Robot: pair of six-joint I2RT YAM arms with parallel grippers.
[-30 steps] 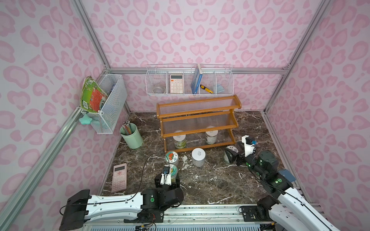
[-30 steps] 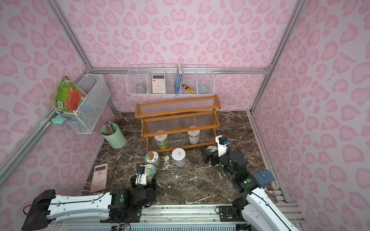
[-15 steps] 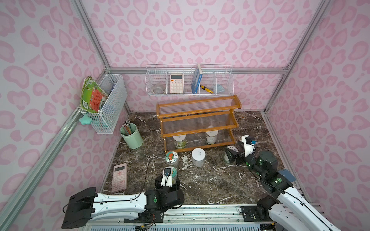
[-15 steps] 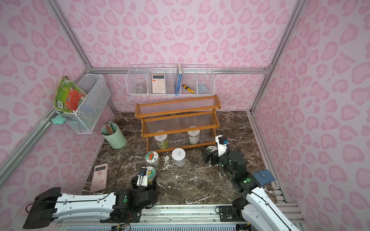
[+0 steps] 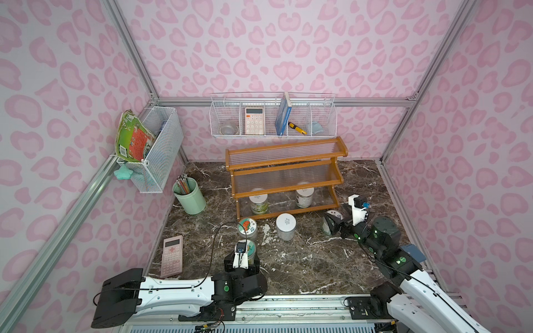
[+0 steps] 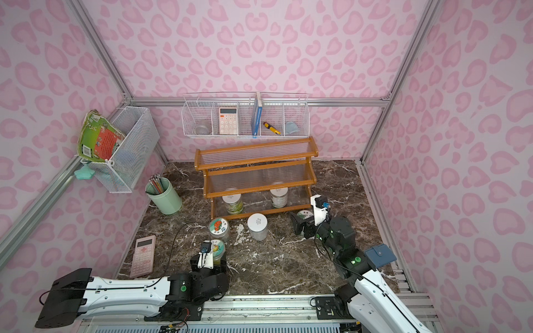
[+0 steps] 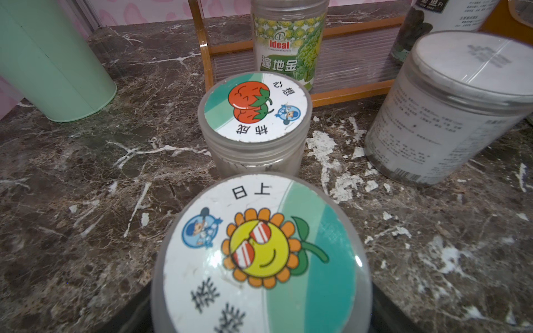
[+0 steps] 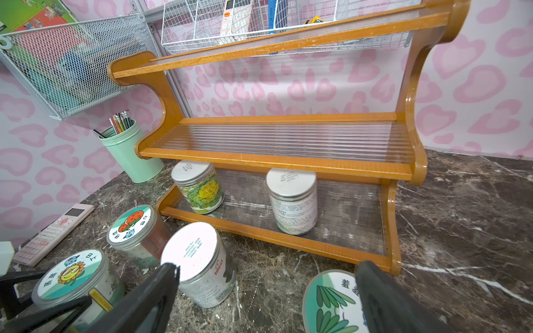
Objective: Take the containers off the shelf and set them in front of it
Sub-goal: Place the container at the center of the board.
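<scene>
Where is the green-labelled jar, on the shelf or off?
On: the green-labelled jar stands upright on the bottom tier of the shelf.

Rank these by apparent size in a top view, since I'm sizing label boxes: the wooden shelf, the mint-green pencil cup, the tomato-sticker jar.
1. wooden shelf, by far the largest
2. mint-green pencil cup
3. tomato-sticker jar, clearly smaller than the cup

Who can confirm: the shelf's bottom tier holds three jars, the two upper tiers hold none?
Not three. The bottom tier holds two jars: the vegetable-label jar and the white-label jar. The right wrist view shows both clearly, and both top views agree. The rest stands: the two upper tiers of the shelf hold none.
</scene>
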